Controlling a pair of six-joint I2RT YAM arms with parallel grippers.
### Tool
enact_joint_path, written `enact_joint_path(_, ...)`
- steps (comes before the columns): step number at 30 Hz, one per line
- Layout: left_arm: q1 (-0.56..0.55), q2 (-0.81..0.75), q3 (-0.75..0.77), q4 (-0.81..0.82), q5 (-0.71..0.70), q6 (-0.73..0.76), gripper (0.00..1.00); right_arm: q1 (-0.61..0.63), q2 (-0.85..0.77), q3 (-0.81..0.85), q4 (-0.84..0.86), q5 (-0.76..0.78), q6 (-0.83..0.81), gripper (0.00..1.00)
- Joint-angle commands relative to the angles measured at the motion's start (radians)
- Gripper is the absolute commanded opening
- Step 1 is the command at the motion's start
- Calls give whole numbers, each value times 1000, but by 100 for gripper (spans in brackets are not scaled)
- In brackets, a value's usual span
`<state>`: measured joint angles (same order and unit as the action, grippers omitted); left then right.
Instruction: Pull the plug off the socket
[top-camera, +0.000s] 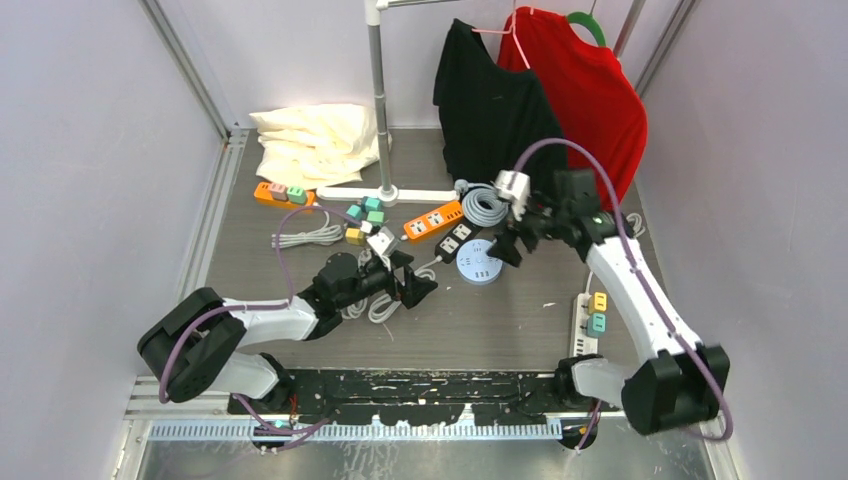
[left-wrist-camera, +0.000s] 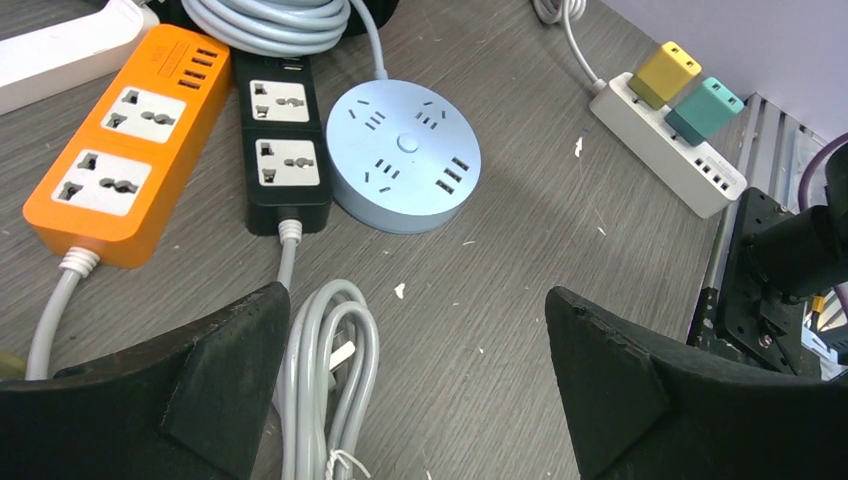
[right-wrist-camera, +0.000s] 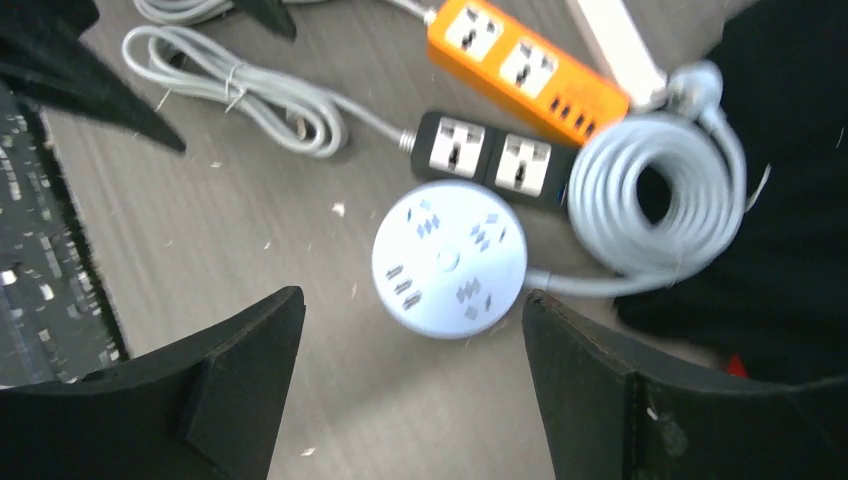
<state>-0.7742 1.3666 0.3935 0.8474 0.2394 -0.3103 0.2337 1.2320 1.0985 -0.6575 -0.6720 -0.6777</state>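
Note:
A white power strip (top-camera: 583, 335) lies at the right table edge with a yellow plug (top-camera: 600, 301) and a teal plug (top-camera: 598, 322) seated in it. They show in the left wrist view at the top right: the yellow plug (left-wrist-camera: 665, 72), the teal plug (left-wrist-camera: 705, 108) and the strip (left-wrist-camera: 700, 180). My left gripper (top-camera: 420, 285) (left-wrist-camera: 417, 300) is open and empty, low over the table beside a grey cable bundle (left-wrist-camera: 325, 380). My right gripper (top-camera: 505, 245) (right-wrist-camera: 412, 300) is open and empty, above a round blue socket (right-wrist-camera: 448, 258).
The round blue socket (top-camera: 479, 262), a black strip (top-camera: 458, 239), an orange strip (top-camera: 433, 221) and a grey cable coil (top-camera: 487, 205) sit mid-table. Coloured plug cubes (top-camera: 365, 212) and another orange strip (top-camera: 282, 192) lie back left. A rack pole (top-camera: 380, 100), shirts and a cream cloth stand behind.

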Motion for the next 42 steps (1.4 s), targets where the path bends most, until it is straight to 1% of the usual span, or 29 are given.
enact_joint_path(1,1,-43,-16,86,-40,-4,97,-211,-119,-112,-55,-321,-28,85)
enact_joint_path(4,1,-51,-24,89,-64,-8,97,-315,-124,-86,-80,-359,5,85)
enact_joint_path(7,1,-52,-25,89,-80,-13,97,-379,-102,-39,-91,-279,76,85)
enact_joint_path(11,0,-51,-25,82,-119,-26,97,-454,-74,2,-118,-173,109,85)
enact_joint_path(18,0,-38,-25,77,-176,-55,97,-521,-76,11,-196,-17,26,86)
enact_joint_path(21,1,-20,-15,76,-175,-62,97,-528,-73,3,-268,52,-46,86)
enact_joint_path(23,1,-6,-8,76,-163,-65,97,-528,-67,-2,-305,126,-65,86)
enact_joint_path(24,1,1,-4,76,-159,-64,97,-528,-66,-13,-320,159,-60,89)
enact_joint_path(26,1,11,1,74,-154,-65,97,-529,-74,-66,-332,227,-37,99)
enact_joint_path(27,1,15,4,74,-152,-67,97,-528,-83,-91,-345,262,-50,100)
enact_joint_path(30,1,24,18,58,-153,-67,97,-531,-148,-164,-297,371,-20,100)
enact_joint_path(36,0,37,34,37,-155,-71,96,-532,-298,-265,-165,522,64,100)
enact_joint_path(39,0,40,34,38,-155,-73,96,-535,-324,-308,-121,603,90,100)
enact_joint_path(42,1,41,34,38,-157,-73,97,-550,-313,-312,-132,602,101,100)
